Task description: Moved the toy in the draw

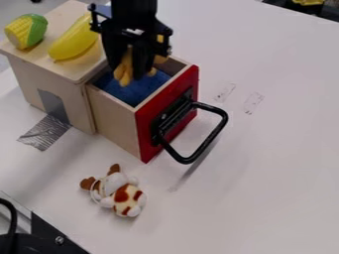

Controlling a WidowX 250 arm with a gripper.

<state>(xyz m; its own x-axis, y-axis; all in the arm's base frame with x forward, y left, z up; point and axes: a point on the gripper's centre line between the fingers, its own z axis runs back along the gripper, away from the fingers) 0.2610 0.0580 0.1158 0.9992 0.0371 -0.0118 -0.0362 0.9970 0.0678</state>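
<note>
Jaws gripping the orange toy (124,71), I have it at the open drawer (116,119); a brown-spotted plush (122,192) lies on the white surface (271,173) nearby.

A robotics lab, or similar test rm., by the look of it: black robot arm (134,11) over a white tbl. (278,154), wooden drawer unit (53,82) fixed w/ silver tape (45,132), bolted black hardware (56,243) & cable (11,216) in the near corner.
</note>
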